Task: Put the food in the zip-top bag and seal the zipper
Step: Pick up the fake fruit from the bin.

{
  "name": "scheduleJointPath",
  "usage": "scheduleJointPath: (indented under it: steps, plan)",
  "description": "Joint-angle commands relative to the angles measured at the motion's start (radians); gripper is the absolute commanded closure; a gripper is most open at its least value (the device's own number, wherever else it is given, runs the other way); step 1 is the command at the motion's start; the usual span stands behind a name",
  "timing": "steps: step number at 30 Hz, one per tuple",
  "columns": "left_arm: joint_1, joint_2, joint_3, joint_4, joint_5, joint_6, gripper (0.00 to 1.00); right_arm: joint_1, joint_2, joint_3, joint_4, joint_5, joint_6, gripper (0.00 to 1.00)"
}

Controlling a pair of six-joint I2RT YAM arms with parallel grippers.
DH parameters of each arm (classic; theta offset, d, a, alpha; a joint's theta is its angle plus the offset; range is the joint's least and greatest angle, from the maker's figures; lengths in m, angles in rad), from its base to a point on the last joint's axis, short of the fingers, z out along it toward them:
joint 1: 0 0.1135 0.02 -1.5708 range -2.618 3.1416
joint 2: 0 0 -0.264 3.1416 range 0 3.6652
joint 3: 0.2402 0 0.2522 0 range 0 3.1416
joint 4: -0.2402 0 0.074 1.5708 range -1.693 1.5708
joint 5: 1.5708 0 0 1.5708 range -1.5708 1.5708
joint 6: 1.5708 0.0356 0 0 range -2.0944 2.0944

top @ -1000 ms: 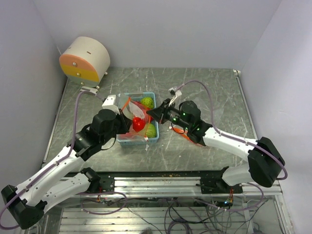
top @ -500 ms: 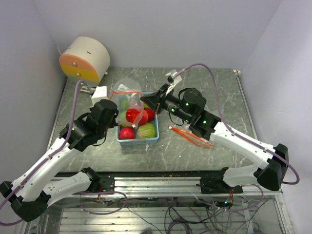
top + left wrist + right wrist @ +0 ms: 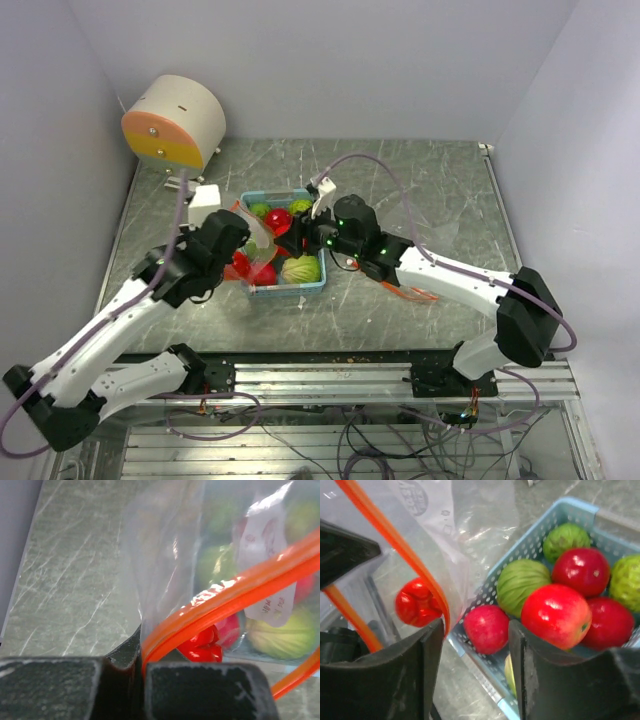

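**Left claw pinches the bag, right claw gapes at the basket**

The left gripper (image 3: 136, 667) is clenched on the zipper (image 3: 225, 597) at a corner of the bag (image 3: 165, 550). The clear bag hangs at the left side of the basket (image 3: 517, 550), touching it. One red fruit (image 3: 417, 602) shows through the plastic, just behind the orange strip.

The right gripper (image 3: 475, 630) is released, its jaws wide apart. It hovers over the middle of the basket and grasps nothing; its left finger is just beside the zipper. The other fruits (image 3: 557, 612), red and green, lie in the basket.

A round beige and orange device (image 3: 175, 122) stands far left on the table (image 3: 440, 190).
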Motion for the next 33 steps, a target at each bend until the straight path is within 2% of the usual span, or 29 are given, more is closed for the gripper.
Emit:
scheduleJointPath:
  steps: [1, 2, 4, 8, 12, 14, 18, 24, 33]
  plan:
    - [-0.004, 0.072, -0.091, 0.066, 0.021, -0.009, 0.93, -0.005, -0.040, -0.051, 0.018, 0.039, -0.034, 0.37]
    - [-0.004, 0.081, -0.100, 0.063, 0.015, -0.015, 0.93, -0.006, -0.055, -0.064, 0.014, 0.068, -0.040, 0.28]
    - [-0.004, 0.085, -0.111, 0.049, -0.010, -0.022, 0.93, -0.013, -0.077, -0.067, -0.001, 0.114, -0.054, 0.19]
    - [-0.004, 0.056, -0.098, 0.014, -0.072, -0.023, 0.93, -0.025, -0.075, -0.066, -0.025, 0.131, -0.072, 0.16]
    - [0.001, 0.027, -0.098, 0.015, -0.094, -0.010, 0.93, -0.026, -0.120, -0.150, 0.095, 0.086, -0.062, 0.14]
    - [0.001, 0.026, -0.108, 0.020, -0.094, -0.013, 0.93, -0.026, -0.120, -0.147, 0.098, 0.120, -0.053, 0.11]
    - [0.008, 0.032, -0.132, 0.044, -0.076, -0.003, 0.93, -0.028, 0.034, 0.019, -0.088, 0.183, -0.068, 0.10]
    - [0.009, 0.013, -0.148, 0.059, -0.061, -0.003, 0.93, -0.027, 0.186, 0.111, -0.096, 0.177, -0.054, 0.06]
    - [0.011, -0.019, -0.165, 0.094, -0.038, 0.015, 0.93, -0.026, 0.370, 0.219, -0.176, 0.220, -0.026, 0.06]
